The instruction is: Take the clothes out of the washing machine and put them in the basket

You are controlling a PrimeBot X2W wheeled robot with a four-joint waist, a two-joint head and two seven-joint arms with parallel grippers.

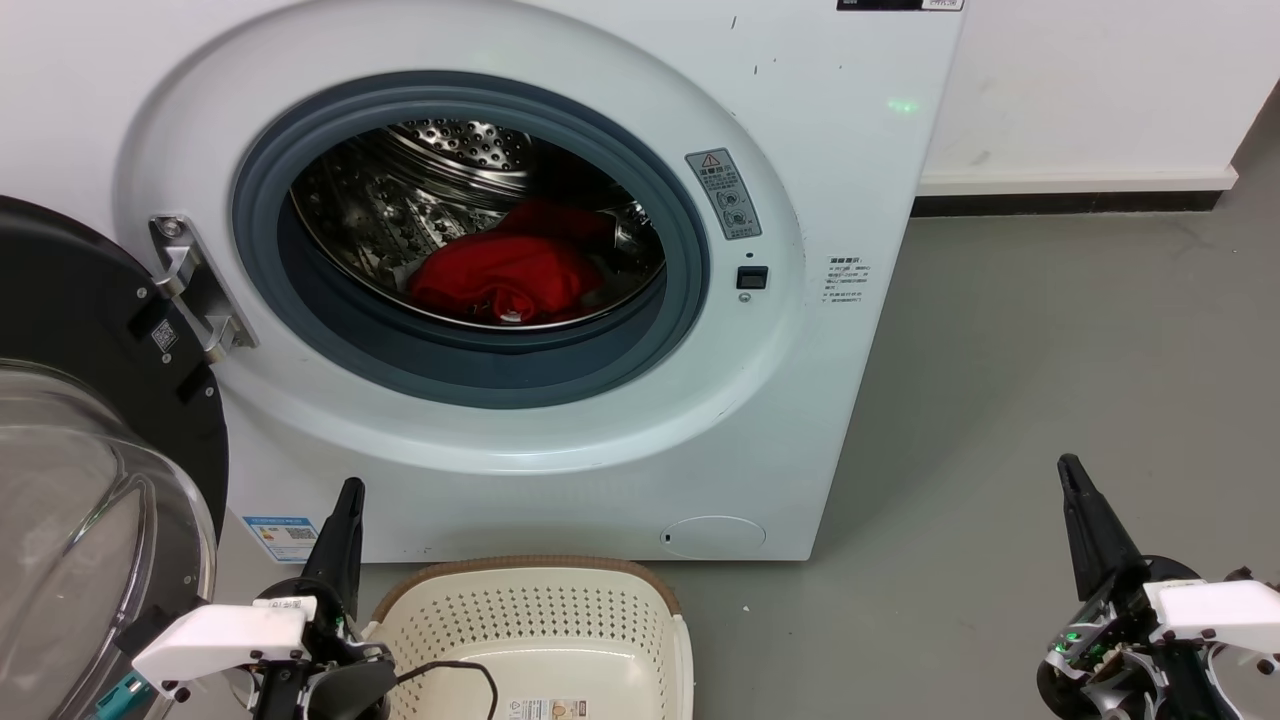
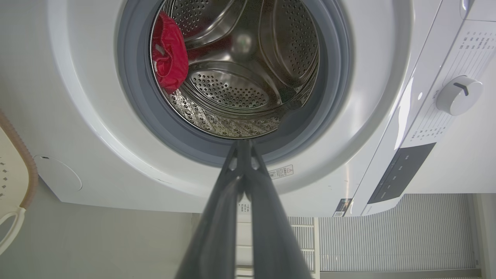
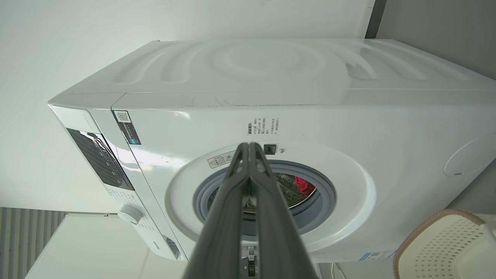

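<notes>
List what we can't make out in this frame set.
- Clothes: head view, a bunched red heap in the drum. The folds hide how many garments there are.
- Basket: head view, near half cut off by the bottom edge. Its label is clipped and too small to read.
- Door: head view, cut off by the left edge.
- Warning sticker: head view, text too small.

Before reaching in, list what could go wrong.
Bright red fabric clothes lie behind the grey rubber rim of the white washing machine; dragged out, they may catch there or miss the cream perforated plastic basket. The open black-framed glass door stands beside the left gripper; lifting that arm could strike it.
</notes>
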